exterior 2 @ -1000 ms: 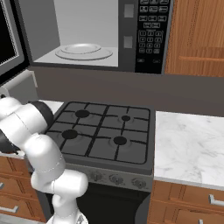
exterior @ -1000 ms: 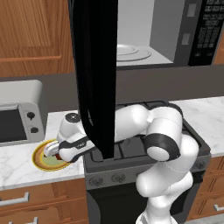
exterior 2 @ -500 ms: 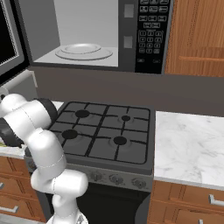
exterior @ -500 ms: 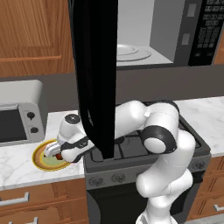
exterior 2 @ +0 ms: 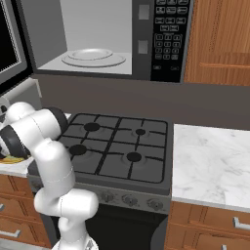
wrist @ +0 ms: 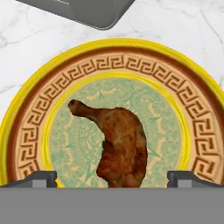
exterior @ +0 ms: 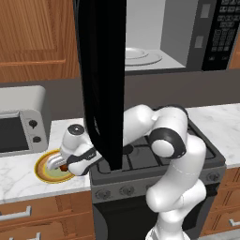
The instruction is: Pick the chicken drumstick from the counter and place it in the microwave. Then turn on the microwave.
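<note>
Brown drumstick (wrist: 120, 146) lies mid-plate (wrist: 192, 109) on the counter (exterior: 18, 180), left of the stove, gripper (wrist: 111, 178) poised over it with fingers (wrist: 37, 178) spread wide either side, holding nothing, apparently lined up to grasp; microwave (exterior 2: 161, 39) door stands open, ready.

Base views flank the stovetop (exterior 2: 117, 151); hand view (close) faces down.

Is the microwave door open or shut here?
Open: the microwave shows a small plate on its turntable, and the black door swings out over the stovetop.
</note>
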